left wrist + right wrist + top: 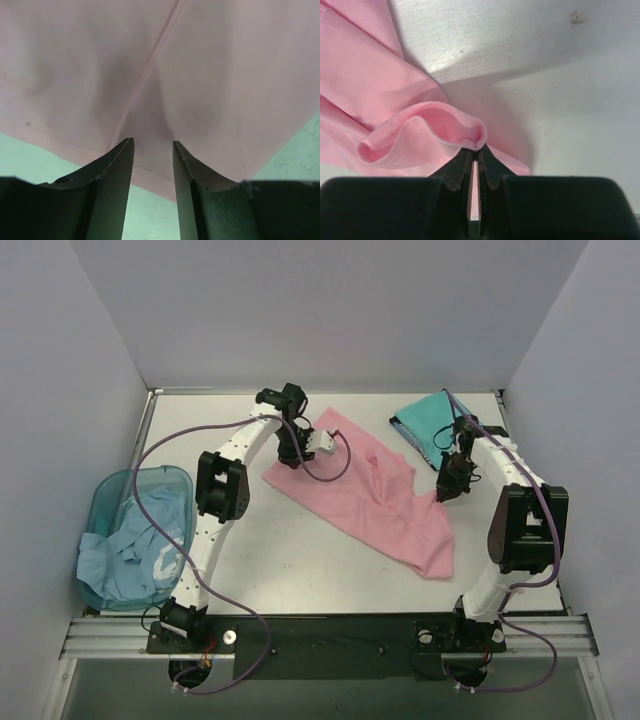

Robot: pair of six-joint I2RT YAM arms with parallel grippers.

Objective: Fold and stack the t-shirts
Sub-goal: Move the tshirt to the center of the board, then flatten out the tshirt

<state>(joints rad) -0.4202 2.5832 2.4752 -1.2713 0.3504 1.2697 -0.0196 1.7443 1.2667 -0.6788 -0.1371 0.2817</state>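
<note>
Right gripper (476,150) pinches the pink t-shirt (360,495); left gripper (153,143), jaws apart astride its hem, should close before lifting together.

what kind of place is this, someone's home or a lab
Most likely a lab test cell, not a home: a white table boxed in by plain walls, two arms bolted to a metal rail at its near edge, and a pink t-shirt and blue basket as props.
</note>
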